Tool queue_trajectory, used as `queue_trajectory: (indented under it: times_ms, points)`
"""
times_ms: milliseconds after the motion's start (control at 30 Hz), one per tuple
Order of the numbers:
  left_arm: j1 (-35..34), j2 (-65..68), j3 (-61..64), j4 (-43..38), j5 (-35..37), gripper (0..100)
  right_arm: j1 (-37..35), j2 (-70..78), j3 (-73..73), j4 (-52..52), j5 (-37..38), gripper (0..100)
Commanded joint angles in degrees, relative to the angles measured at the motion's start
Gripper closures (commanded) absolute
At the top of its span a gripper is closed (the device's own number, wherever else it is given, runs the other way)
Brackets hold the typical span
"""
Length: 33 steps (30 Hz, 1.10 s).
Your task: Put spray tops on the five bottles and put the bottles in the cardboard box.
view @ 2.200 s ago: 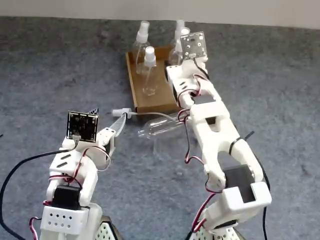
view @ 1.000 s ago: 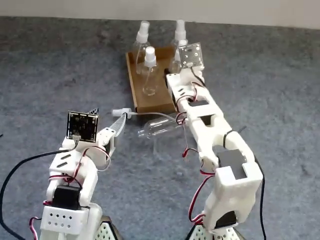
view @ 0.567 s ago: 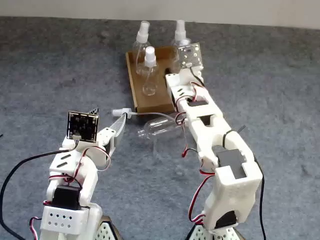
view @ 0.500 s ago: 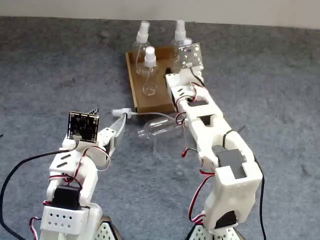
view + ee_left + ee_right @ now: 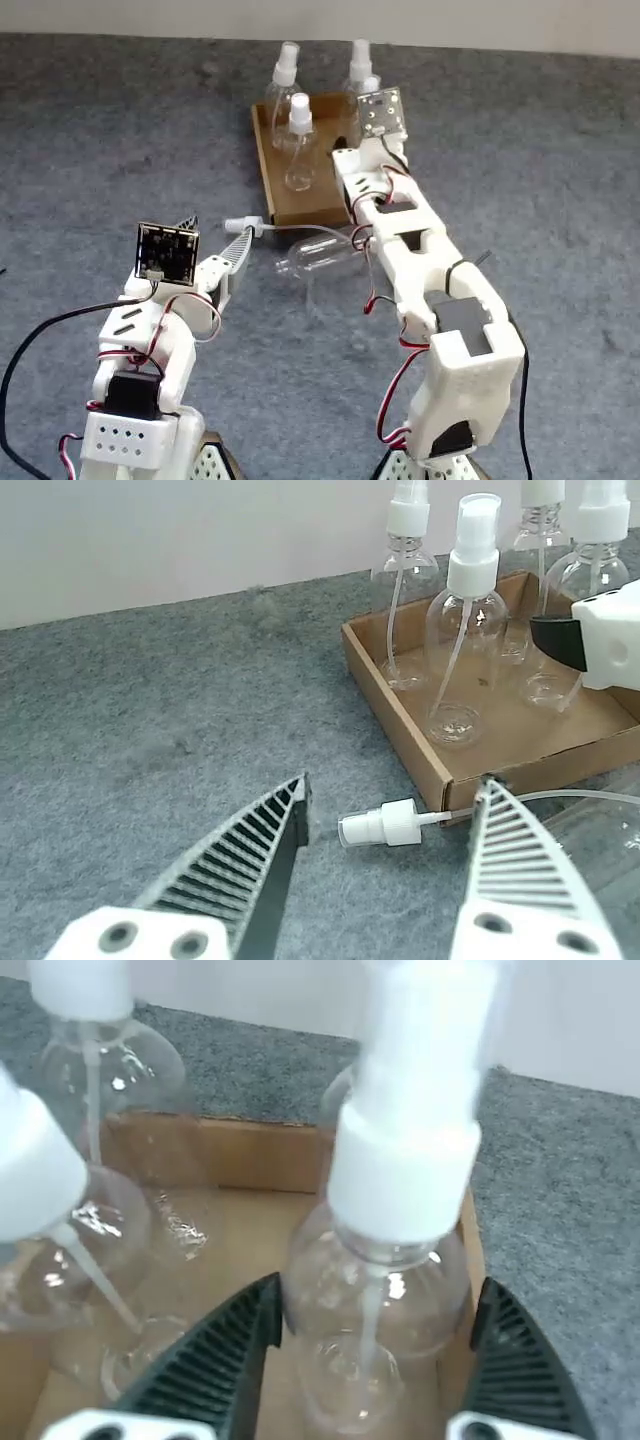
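Left claw: my left claw (image 5: 395,788) is spread wide and holds nothing. It hangs low over the grey carpet (image 5: 120,130), one finger on each side of the loose spray top.
Spray top: the spray top (image 5: 383,826) lies on its side on the carpet, just off the near left corner of the box. Its thin tube points toward the lying bottle.
Lying bottle: the lying bottle (image 5: 315,255) is clear and uncapped. It is on its side on the carpet, just beside the near end of the box.
Box: the cardboard box (image 5: 262,160) is a shallow tray, past the lying bottle.
Boxed bottle: the boxed bottle (image 5: 298,148) is upright with its top on, inside the box on the left side.
Far bottles: two far bottles (image 5: 285,75) (image 5: 358,60) stand upright and capped at the box's far edge. I can't tell if they are inside or behind it.
Right claw: my right claw (image 5: 380,1288) is parted, with its fingers either side of the straddled bottle and not pressing it.
Straddled bottle: the straddled bottle (image 5: 405,1170) is upright and capped, in the box on the right side.
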Motion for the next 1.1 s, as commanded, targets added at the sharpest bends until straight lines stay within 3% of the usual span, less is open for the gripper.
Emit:
queue_trajectory:
  times_ms: [0,733,1067]
  points:
    - [-0.4,-0.13,-0.31,-1.58,-0.44,80,0.75,-1.01,-3.21,-0.75,0.53,75.9]
    - [-0.31,-0.13,-0.22,-1.58,-0.44,80,0.4,-5.14,-3.12,-0.66,0.18,59.4]
    - [1.1,-0.13,0.92,-3.16,-1.76,80,0.31,-9.45,-3.21,-0.66,0.18,59.4]
